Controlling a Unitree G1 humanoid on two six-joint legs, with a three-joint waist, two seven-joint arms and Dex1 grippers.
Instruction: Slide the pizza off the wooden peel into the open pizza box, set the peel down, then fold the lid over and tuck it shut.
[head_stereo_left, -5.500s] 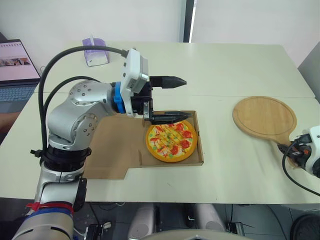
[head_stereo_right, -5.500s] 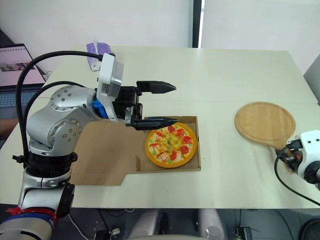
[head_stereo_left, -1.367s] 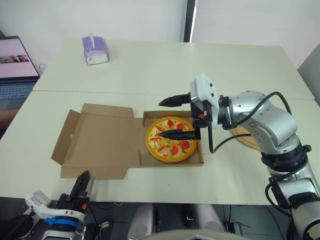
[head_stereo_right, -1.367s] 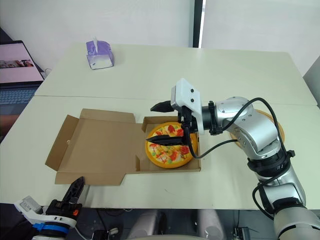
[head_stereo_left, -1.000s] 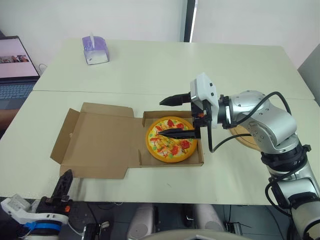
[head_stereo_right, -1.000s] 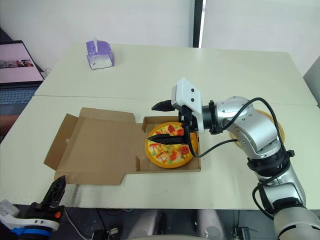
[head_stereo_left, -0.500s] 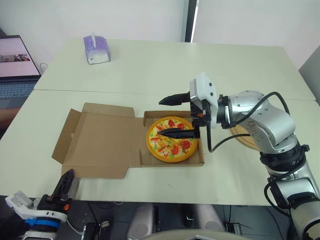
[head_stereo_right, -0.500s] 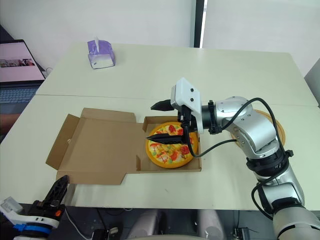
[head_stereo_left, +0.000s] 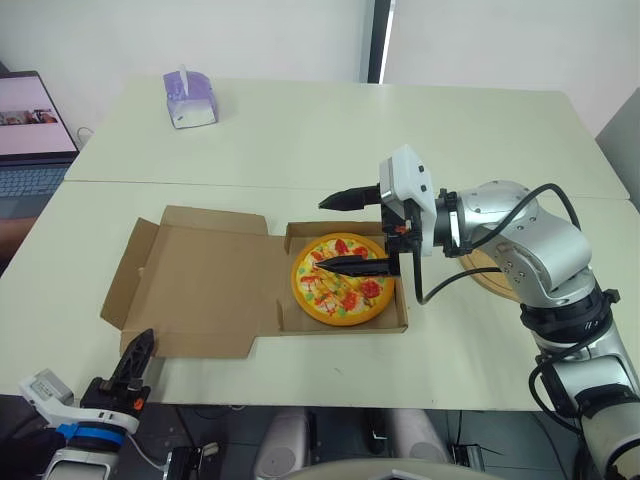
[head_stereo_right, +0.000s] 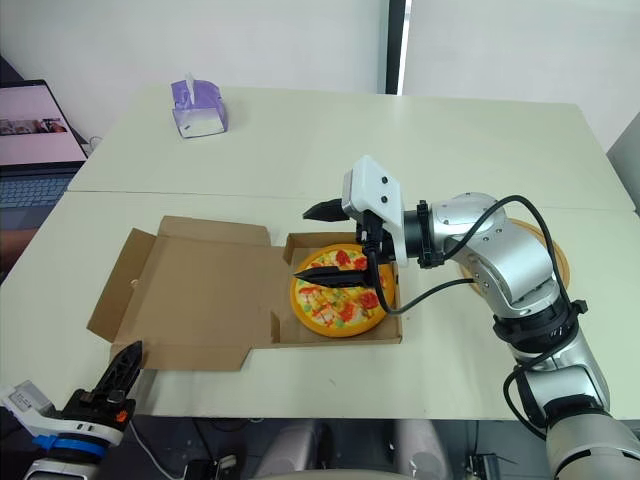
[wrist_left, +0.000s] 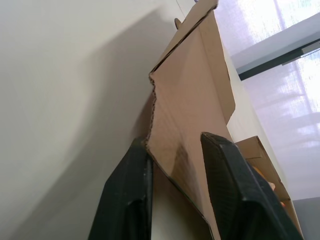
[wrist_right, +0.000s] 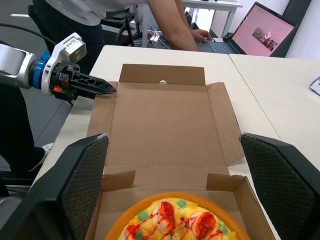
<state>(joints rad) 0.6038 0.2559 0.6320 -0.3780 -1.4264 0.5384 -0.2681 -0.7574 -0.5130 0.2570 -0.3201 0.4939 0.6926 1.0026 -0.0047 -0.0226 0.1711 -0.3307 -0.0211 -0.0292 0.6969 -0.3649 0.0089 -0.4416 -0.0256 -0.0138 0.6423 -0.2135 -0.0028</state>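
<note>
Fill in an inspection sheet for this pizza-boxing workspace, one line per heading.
Surface: pale table, a seam across it.
Job's things: pizza lies in the open box; lid not yet folded over; wooden peel on the table, partly behind the right arm.
Clutter: tissue box at the far left.
Grippers: right gripper hangs over the pizza, jaws open; left gripper at the lid's near corner, jaws closing astride its edge.
Cables: black cable loops along the right arm.
Surroundings: laptop on a side desk; a person leans over it.
</note>
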